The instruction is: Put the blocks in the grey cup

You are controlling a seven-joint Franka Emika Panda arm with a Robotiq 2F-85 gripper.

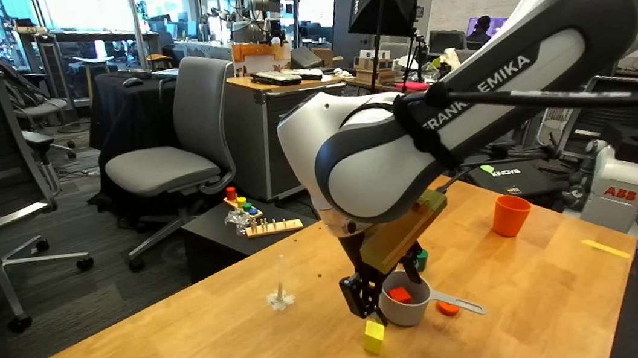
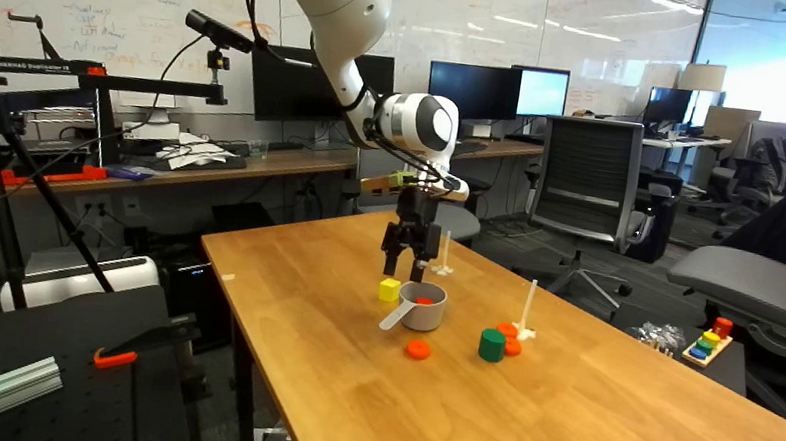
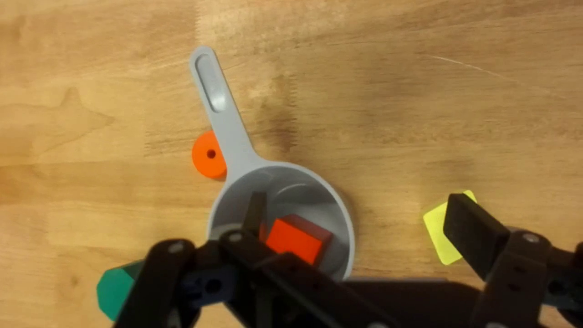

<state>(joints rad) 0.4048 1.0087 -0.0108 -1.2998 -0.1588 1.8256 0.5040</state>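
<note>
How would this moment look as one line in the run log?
gripper: open, holding nothing | red block: in grey cup | yellow block: on table, beside grey cup | green block: on table | task: unfinished

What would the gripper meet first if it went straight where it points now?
Probably the yellow block: in the wrist view, one side of the downward gripper overlaps it. The other overlaps the grey cup, which might come first; depth is unclear.

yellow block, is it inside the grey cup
No, in an exterior view the yellow block sits on the table, outside the grey cup.
</note>
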